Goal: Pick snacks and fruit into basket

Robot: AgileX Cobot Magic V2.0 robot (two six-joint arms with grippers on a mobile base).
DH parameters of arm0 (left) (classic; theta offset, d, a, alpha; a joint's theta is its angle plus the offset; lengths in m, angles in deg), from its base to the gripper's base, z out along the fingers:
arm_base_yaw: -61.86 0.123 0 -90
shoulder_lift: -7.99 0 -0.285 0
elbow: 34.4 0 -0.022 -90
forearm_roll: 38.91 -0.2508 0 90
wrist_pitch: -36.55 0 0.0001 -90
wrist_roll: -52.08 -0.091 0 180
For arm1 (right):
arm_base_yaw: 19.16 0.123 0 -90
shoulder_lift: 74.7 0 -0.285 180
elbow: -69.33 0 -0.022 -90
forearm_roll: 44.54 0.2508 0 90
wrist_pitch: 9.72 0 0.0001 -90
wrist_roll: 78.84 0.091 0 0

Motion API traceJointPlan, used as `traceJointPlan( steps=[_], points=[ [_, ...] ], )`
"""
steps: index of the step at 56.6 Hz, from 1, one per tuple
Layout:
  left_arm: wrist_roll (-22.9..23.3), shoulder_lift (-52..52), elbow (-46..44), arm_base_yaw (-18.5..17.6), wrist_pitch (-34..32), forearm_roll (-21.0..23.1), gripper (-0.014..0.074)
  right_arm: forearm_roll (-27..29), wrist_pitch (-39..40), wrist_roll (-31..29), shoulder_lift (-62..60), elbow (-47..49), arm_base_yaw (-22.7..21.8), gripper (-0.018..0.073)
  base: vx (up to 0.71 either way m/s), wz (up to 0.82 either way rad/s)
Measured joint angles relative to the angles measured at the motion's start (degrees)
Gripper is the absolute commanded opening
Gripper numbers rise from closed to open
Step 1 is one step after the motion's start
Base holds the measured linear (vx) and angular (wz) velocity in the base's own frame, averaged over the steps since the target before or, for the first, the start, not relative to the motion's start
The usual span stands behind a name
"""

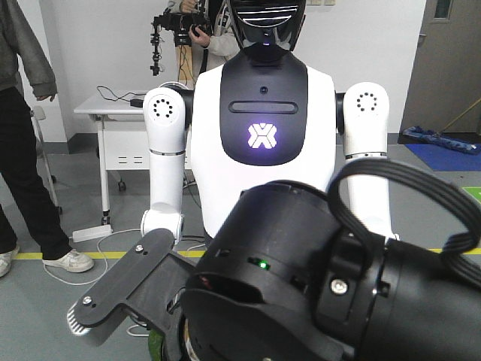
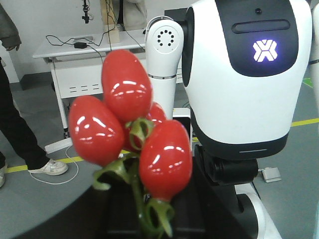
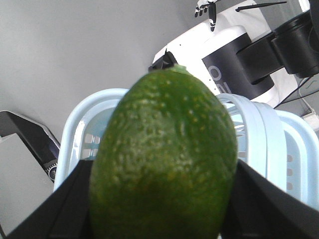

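Observation:
A cluster of glossy red fruit point(image 2: 127, 124) on green stems fills the left wrist view. Its stems run down between the black fingers of my left gripper point(image 2: 149, 221), which is shut on them. In the right wrist view a bumpy dark-green fruit point(image 3: 164, 154) is clamped between the black fingers of my right gripper point(image 3: 162, 209). Behind and below it lies the light blue basket point(image 3: 75, 142), its loop handles point(image 3: 259, 129) to the right. Snacks are out of view. One black arm point(image 1: 316, 293) blocks the lower front view, and I cannot tell which.
A white humanoid robot point(image 1: 263, 113) stands directly opposite, close in the left wrist view too point(image 2: 249, 74). A person point(image 1: 22, 150) stands at the left beside a white table point(image 1: 113, 105). Cables and a yellow floor line point(image 1: 45, 256) lie on the grey floor.

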Motion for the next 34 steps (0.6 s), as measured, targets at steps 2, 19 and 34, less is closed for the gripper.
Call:
traceJointPlan(
  steps=[2,19,34],
  points=[
    [0.0,0.0,0.0,0.0,0.0,0.0,-0.0003,-0.3,0.0,0.0,0.0,0.0,0.0,0.0263,0.00,0.00],
    [0.0,0.0,0.0,0.0,0.0,0.0,-0.0003,-3.1,0.0,1.7,0.0,0.0,0.0,0.0389,0.00,0.00],
    [0.0,0.0,0.0,0.0,0.0,0.0,-0.0003,-1.2,0.0,2.6,-1.1,0.0,0.0,0.0390,0.00,0.00]
  ],
)
